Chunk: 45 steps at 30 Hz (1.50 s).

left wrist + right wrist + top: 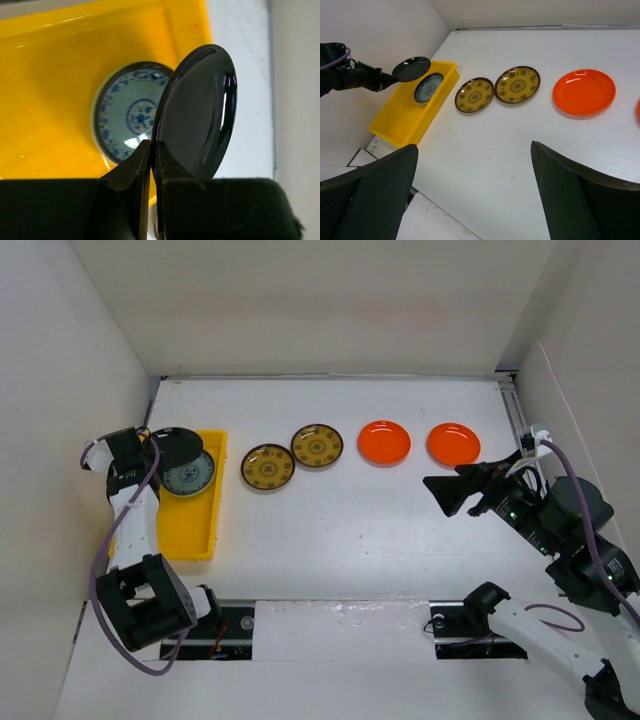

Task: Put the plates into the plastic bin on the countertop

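Note:
My left gripper (150, 448) is shut on the rim of a black plate (178, 445) and holds it tilted above the far end of the yellow bin (190, 525). In the left wrist view the jaws (152, 150) pinch the black plate (200, 115) edge-on. A grey-teal patterned plate (127, 117) lies flat in the bin (50, 100) below it. Two brown-gold plates (267, 467) (317, 446) and two orange plates (384, 442) (453, 444) lie in a row on the white countertop (340, 530). My right gripper (445, 495) is open and empty, raised at the right. The lime green and cream floral plates are out of view.
White walls close in the countertop on the left, back and right. The bin's near half (395, 127) holds nothing. The right wrist view shows bare countertop (485, 150) between its fingers, with the brown-gold plates (474, 94) beyond.

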Tool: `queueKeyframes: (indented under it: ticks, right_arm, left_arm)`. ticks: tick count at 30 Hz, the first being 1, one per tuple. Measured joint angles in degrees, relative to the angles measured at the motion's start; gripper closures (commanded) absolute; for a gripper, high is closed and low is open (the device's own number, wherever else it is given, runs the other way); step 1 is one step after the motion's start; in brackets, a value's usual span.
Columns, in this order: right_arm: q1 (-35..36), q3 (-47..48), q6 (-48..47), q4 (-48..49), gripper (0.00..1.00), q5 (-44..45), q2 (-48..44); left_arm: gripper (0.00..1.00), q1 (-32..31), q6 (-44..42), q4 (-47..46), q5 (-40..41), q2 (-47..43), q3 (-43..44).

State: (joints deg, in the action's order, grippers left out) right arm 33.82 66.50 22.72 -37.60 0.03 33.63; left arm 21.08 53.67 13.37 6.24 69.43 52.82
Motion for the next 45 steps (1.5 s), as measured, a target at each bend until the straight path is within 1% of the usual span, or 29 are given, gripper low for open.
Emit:
queueKeyframes:
  ticks: [2, 6, 12, 14, 15, 17, 18, 21, 24, 29, 31, 32, 35, 36, 39, 41, 43, 45]
  right_arm:
    - [0.00, -0.02, -0.02, 0.61, 0.00, -0.52, 0.87]
    - [0.00, -0.33, 0.00, 1.44, 0.00, -1.16, 1.29]
    - [0.00, -1.22, 0.00, 2.10, 0.00, -1.53, 0.94]
    - [0.00, -1.42, 0.00, 2.08, 0.00, -1.55, 0.83]
    - [0.00, -1.49, 0.00, 2.08, 0.00, -1.55, 0.76]
    - [0.00, -1.49, -0.02, 2.08, 0.00, -1.53, 0.72]
    - [0.00, -1.51, -0.02, 2.08, 0.00, -1.53, 0.66]
    - [0.00, -1.51, 0.00, 2.08, 0.00, -1.51, 0.50]
    - [0.00, -1.51, 0.00, 2.08, 0.00, -1.51, 0.46]
    - [0.00, -1.53, 0.00, 2.10, 0.00, -1.51, 0.46]
    - [0.00, -1.70, 0.00, 2.25, 0.00, -1.49, 0.48]
    - [0.00, -1.86, 0.00, 2.32, 0.00, -1.46, 0.50]
    - [0.00, -2.38, 0.09, 2.54, 0.00, -1.29, 0.96]
    - [0.00, -2.54, 0.17, 2.58, 0.00, -1.27, 1.20]
    - [0.00, -2.62, 0.44, 2.80, 0.00, -1.20, 2.10]
    - [0.00, -2.71, 0.81, 3.17, 0.00, -1.22, 2.45]
    - [0.00, -2.91, 1.22, 3.41, 0.00, -1.31, 2.40]
    - [0.00, -2.95, 1.55, 3.48, 0.00, -1.53, 2.32]
  left_arm:
    - [1.00, 1.46, -0.26, 1.55, -0.17, 1.38, -0.72]
    - [1.00, 3.04, -1.09, 1.60, -0.35, 3.26, -2.64]
    - [1.00, 3.32, -1.77, -0.42, -1.84, 7.34, -4.44]
    - [0.87, 3.32, -2.21, -1.14, -3.17, 9.05, -4.48]
    - [0.76, 3.32, -2.47, -1.38, -3.80, 9.42, -4.48]
    - [0.48, 3.26, -3.02, -2.03, -5.16, 9.42, -4.48]
    - [0.25, 2.95, -3.30, -2.29, -5.73, 9.14, -4.42]
    - [0.00, 1.75, -3.89, -1.86, -5.79, 7.54, -3.87]
    - [0.00, 0.15, -5.03, 0.33, -5.55, 2.80, -2.71]
    - [0.00, -1.79, -7.41, 2.86, -7.26, -8.85, -0.46]
    - [0.00, -6.03, -7.19, 2.58, -8.13, -13.97, -1.07]
    - [0.00, -9.60, -6.67, 2.34, -8.11, -16.41, -1.86]
    - [0.00, -23.65, -2.99, 0.61, -8.28, -20.48, -5.97]
    - [0.00, -29.11, -1.25, 0.48, -6.75, -20.72, -7.39]
    - [0.00, -45.55, 5.55, 0.26, -0.02, -16.09, -9.46]
    - [0.00, -54.82, 10.88, -0.20, 4.81, -9.99, -9.46]
    - [0.00, -59.54, 16.00, -0.44, 7.78, -4.13, -9.94]
    - [0.00, -60.46, 20.00, -1.14, 10.69, -0.85, -11.21]
